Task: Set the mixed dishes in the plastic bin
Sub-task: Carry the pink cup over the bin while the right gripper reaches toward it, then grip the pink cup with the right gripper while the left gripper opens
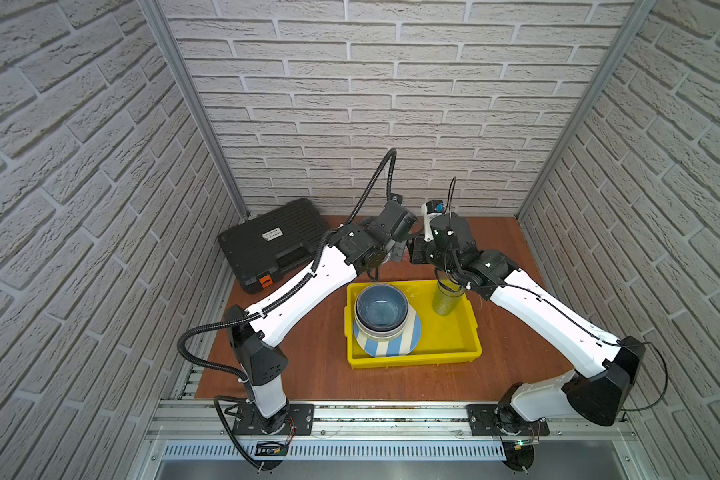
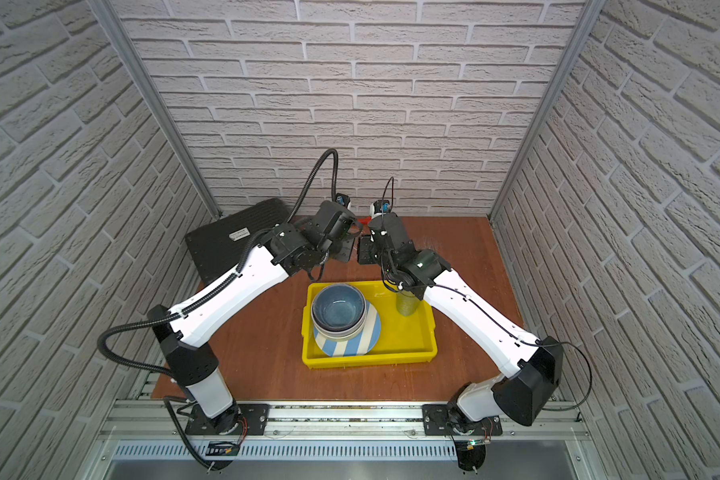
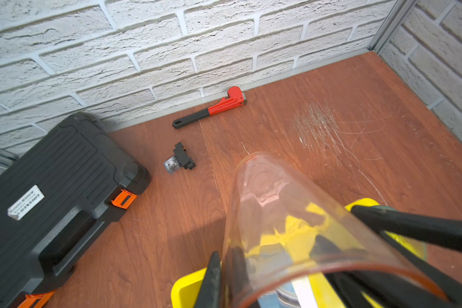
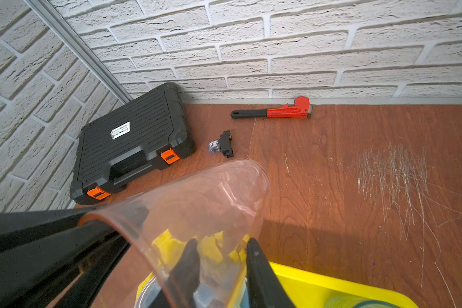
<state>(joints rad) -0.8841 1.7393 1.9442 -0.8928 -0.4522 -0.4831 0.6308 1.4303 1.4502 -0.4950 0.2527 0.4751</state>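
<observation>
My left hand clamps the wall of the pink tumbler; my right hand straddles that wall, fingers apart.

Bowls on plate left in bin, tumbler right rear, second tumbler above rear rim, tool case behind left

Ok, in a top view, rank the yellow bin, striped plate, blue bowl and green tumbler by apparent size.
1. yellow bin
2. striped plate, partly covered
3. blue bowl; it sits higher, nearer the camera, so the order against the plate is unsure
4. green tumbler
</observation>
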